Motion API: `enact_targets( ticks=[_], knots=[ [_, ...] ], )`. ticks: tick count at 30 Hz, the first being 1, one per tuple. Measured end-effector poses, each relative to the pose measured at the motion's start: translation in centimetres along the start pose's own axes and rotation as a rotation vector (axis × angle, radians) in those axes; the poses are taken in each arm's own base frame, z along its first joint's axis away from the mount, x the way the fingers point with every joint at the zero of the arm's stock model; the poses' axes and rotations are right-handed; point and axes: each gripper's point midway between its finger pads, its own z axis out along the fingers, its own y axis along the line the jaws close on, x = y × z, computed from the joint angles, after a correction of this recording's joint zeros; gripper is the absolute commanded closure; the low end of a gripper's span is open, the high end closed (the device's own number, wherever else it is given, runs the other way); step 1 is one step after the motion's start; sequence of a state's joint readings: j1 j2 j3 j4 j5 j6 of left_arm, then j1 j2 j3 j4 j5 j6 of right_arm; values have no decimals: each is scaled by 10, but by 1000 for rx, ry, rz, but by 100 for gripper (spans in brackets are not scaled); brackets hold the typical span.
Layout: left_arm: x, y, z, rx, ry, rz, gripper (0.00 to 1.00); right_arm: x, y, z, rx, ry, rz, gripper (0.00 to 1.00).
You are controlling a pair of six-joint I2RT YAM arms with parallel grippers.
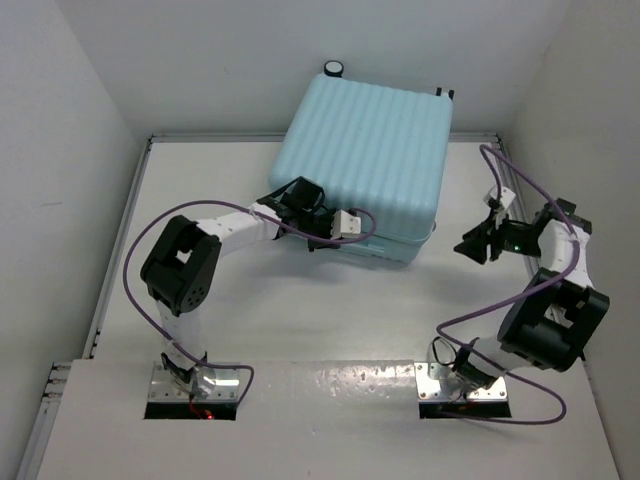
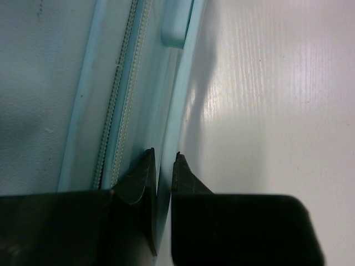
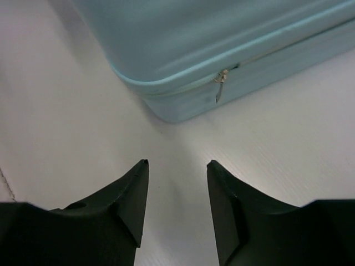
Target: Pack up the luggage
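**benchrat:** The left pincer (image 2: 163, 160) has its fingers pressed nearly together, with the suitcase's (image 1: 370, 140) thin pale blue carry handle in the gap. Looks to me like it's pinching that handle on the near side, right next to the zip teeth (image 2: 125, 83). The suitcase is lying flat at the far middle of the table (image 1: 300, 330) with the lid down and the ribbed shell facing up.

**solder_sam:** And the right one?

**benchrat:** The right pincer (image 3: 178, 163) is spread about halfway with nothing between the fingers. It hangs over bare table just off the suitcase's right corner and points straight at it. There's a little metal zip pull (image 3: 222, 77) dangling on the seam at that corner.

**solder_sam:** So the packing's done and it's on to the zipping?

**benchrat:** That's my guess. I can't see inside, so I've no idea what's in there. With the lid down, I'd say it's at the closing-up step: the left steadies the shell while the right goes for the pull.

**solder_sam:** Tiny target though.

**benchrat:** Yeah. The next move means easing forward, lining the fingers up either side of that tab, closing on it, then dragging it along the seam. I can't tell from here which stretch of the zip is already shut, so the direction is a coin flip.
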State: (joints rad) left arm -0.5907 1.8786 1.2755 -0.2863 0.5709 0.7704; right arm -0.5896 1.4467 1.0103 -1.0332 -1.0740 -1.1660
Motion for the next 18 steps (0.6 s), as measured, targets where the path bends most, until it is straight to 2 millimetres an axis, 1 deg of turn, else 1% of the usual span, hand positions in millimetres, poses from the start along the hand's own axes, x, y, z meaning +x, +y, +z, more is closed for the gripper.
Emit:
enact_targets(
  ticks=[1,3,6,7,9,13,18],
  knots=[
    [0,0,0,0,0,-1,100,0,2,8,-19,-3,-33,54],
    [0,0,0,1,1,-2,100,6,5,23,-39,-1,-55,53],
    [0,0,0,1,2,-5,100,21,5,47,-39,0,-66,53],
    [0,-1,0,2,2,-6,100,25,2,52,-34,0,-63,51],
    [0,-1,0,2,3,-9,100,27,-10,57,-15,-7,-60,46],
    [0,-1,0,2,4,-16,100,23,-41,62,31,-32,-98,45],
    [1,-2,0,0,10,-24,100,18,-60,66,24,-59,-139,49]
  ],
)
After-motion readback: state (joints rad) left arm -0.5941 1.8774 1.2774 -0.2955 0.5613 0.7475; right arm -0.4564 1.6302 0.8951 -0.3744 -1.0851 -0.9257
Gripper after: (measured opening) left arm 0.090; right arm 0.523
